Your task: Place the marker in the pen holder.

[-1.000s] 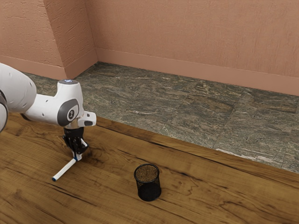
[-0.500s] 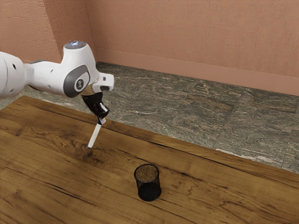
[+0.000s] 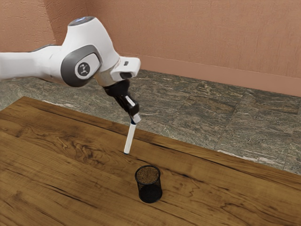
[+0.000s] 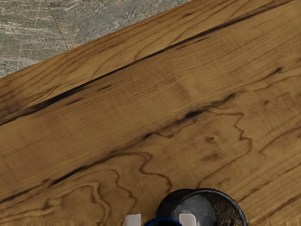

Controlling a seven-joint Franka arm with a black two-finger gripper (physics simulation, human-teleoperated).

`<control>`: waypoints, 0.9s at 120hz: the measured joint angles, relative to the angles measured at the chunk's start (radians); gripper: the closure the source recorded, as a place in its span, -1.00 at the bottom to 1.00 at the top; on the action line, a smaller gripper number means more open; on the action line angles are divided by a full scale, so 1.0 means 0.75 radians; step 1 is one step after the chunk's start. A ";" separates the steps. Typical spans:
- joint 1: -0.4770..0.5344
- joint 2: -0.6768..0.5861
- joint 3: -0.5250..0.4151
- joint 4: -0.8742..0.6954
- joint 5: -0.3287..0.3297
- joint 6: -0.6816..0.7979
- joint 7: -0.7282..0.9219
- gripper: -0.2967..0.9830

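My gripper [image 3: 136, 117] is shut on the upper end of the white marker [image 3: 129, 138], which hangs nearly upright, its lower end tilted slightly toward the exterior view's left. Marker and gripper are in the air, above and to the exterior view's left of the black mesh pen holder [image 3: 149, 184], which stands upright on the table. In the wrist view the gripper [image 4: 160, 220] has a fingertip on each side of the marker's blue end [image 4: 162, 221], and the pen holder's rim [image 4: 225, 196] curves just beside and beyond them.
The wooden table [image 3: 61, 155] stretches around the pen holder, its far edge running diagonally beside a stone-patterned floor [image 3: 197, 113]. Behind the floor rises a salmon-coloured wall [image 3: 202, 37].
The gripper has risen from low over the table and travelled toward the exterior view's right, carrying the marker. The marker has swung from slanting low to nearly upright. The pen holder has stayed put.
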 joint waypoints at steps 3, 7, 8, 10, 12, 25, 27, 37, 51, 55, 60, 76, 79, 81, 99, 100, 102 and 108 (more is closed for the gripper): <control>0.000 -0.015 0.000 -0.014 -0.005 -0.012 -0.002 0.69; -0.002 -0.038 0.000 -0.036 -0.011 -0.025 -0.004 0.69; -0.004 -0.045 0.000 -0.042 -0.012 -0.028 -0.004 0.69; -0.007 -0.057 0.000 -0.054 -0.014 -0.034 -0.005 0.69; -0.011 -0.067 0.000 -0.065 -0.017 -0.039 -0.006 0.69; -0.063 -0.097 0.000 -0.099 -0.040 -0.065 -0.011 0.69; -0.071 -0.098 0.000 -0.101 -0.042 -0.068 -0.012 0.69; -0.103 -0.095 0.000 -0.106 -0.051 -0.077 -0.014 0.69; -0.138 -0.080 -0.003 -0.103 -0.071 -0.076 -0.017 0.69; -0.142 -0.074 -0.010 -0.100 -0.075 -0.069 -0.018 0.69; -0.145 -0.067 -0.018 -0.097 -0.079 -0.059 -0.019 0.69; -0.147 -0.042 -0.029 -0.095 -0.089 -0.004 -0.025 0.69; -0.145 -0.035 -0.030 -0.095 -0.090 0.008 -0.026 0.69; -0.144 -0.031 -0.030 -0.094 -0.090 0.016 -0.027 0.69; -0.128 0.004 -0.029 -0.095 -0.084 0.098 -0.035 0.69; -0.127 0.006 -0.029 -0.095 -0.083 0.102 -0.035 0.69; -0.126 0.010 -0.029 -0.095 -0.082 0.110 -0.036 0.69; -0.124 0.026 -0.029 -0.095 -0.080 0.132 -0.039 0.69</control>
